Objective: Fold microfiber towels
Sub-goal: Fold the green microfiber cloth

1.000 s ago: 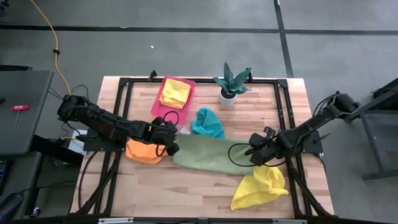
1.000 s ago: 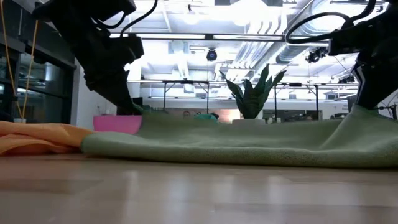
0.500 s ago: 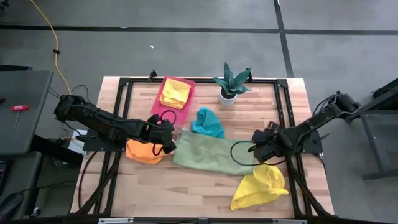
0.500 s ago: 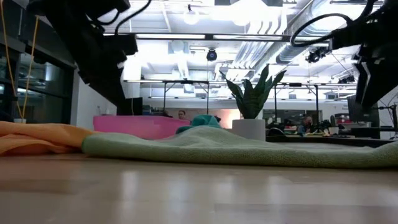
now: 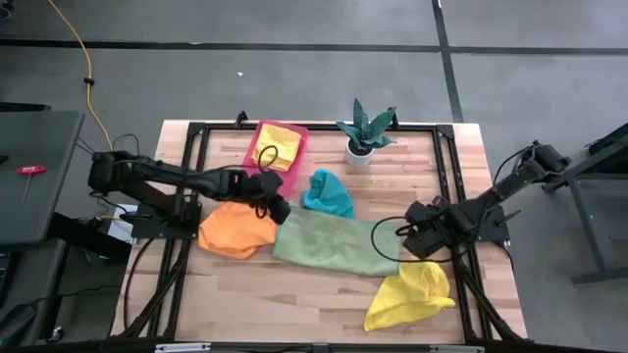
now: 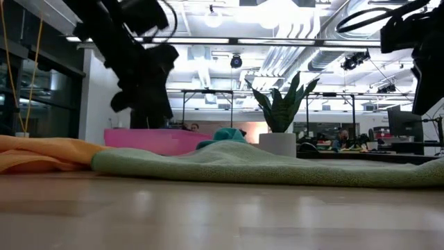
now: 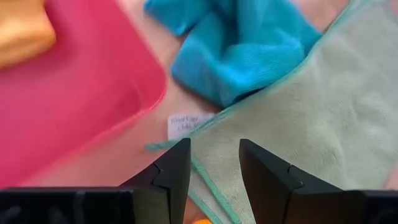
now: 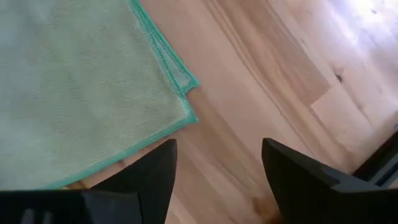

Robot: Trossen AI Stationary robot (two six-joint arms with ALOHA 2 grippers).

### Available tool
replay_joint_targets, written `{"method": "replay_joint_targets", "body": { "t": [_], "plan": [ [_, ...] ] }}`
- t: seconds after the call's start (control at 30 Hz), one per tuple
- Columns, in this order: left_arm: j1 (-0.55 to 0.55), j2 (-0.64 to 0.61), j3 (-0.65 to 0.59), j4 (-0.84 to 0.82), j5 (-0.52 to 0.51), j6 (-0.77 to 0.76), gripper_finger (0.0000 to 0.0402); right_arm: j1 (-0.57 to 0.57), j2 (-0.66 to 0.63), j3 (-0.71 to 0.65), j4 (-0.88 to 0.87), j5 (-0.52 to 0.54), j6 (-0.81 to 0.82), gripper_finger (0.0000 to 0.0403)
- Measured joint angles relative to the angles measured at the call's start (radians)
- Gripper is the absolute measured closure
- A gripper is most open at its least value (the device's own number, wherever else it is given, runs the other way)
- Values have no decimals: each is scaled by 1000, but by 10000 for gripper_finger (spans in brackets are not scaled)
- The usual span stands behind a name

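With my left gripper (image 7: pixel 214 163) narrowly parted and right gripper (image 8: pixel 217 163) wide, both empty, I should regrasp the light green towel's (image 5: pixel 334 245) corners evenly.

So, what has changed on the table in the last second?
Both claws let go of the light green towel and drew back from it. It now lies flat; its right end no longer hangs lifted. The left claw moved away toward the pink tray; the right claw backed off to the right, open. The orange towel, teal towel, yellow towel and plant stayed put.
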Motion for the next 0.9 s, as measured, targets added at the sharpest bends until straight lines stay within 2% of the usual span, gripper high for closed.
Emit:
{"method": "replay_joint_targets", "body": {
  "t": [0.1,0.17,0.6,0.9],
  "plan": [
    [32,28,0,-11,85,-70,274,9,-1,0,1,3,13,176],
    [43,43,-1,-28,97,-114,274,10,-1,0,1,9,22,176],
    [49,194,0,11,-36,-236,274,9,-1,0,12,21,28,176],
    [44,206,0,74,-84,-306,274,9,-1,0,16,22,28,176]
  ]
}}
